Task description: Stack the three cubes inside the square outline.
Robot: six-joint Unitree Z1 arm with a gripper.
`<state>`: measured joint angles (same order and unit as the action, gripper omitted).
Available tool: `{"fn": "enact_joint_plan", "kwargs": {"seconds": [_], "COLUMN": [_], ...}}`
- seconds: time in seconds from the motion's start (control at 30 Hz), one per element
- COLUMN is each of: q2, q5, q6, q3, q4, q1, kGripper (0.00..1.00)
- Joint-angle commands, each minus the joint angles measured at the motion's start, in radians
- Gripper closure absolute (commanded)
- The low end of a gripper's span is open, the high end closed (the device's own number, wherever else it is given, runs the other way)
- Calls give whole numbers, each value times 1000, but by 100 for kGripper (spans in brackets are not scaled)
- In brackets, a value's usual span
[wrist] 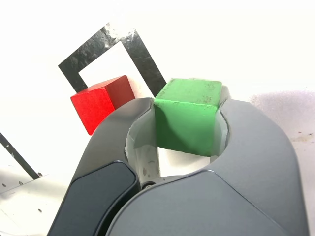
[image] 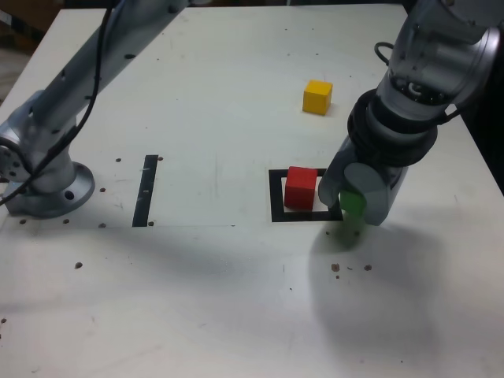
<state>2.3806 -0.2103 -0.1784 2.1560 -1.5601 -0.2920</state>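
Observation:
The red cube (image: pixel 301 187) (wrist: pixel 103 102) sits inside the square outline (image: pixel 276 206) (wrist: pixel 93 49), slightly turned. My gripper (image: pixel 347 217) (wrist: pixel 187 108) is shut on the green cube (image: pixel 352 206) (wrist: pixel 189 115), with a jaw against each side of it. It hangs low over the table just beyond the outline's near corner on the exterior view's right, beside the red cube and apart from it. The yellow cube (image: pixel 317 97) rests alone farther back on the table.
A narrow black strip (image: pixel 146 190) lies on the table toward the exterior view's left. The arm's base (image: pixel 49 179) stands at the far left with a cable (image: pixel 94 71) running along the arm. Small dark specks (image: pixel 346 268) dot the white table near the front.

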Motion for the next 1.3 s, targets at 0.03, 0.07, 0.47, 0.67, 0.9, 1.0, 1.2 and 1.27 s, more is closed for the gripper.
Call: {"fn": "enact_joint_plan", "kwargs": {"seconds": [0.03,0.07,0.47,0.67,0.9,1.0,1.2,1.27], "q2": [7,7,-22,-182,-322,-331,-293,-270], "q5": [5,7,-9,-58,-85,-96,-101,-99], "q6": [-7,-10,-25,-52,-156,-204,-306,-334], "q3": [4,4,3,-82,-198,-239,-272,-267], "q4": [-5,-6,-26,-50,-44,-21,61,82], "q1": [4,4,8,75,263,359,539,580], "kGripper": [41,36,2,1,1,1,1,1]}}
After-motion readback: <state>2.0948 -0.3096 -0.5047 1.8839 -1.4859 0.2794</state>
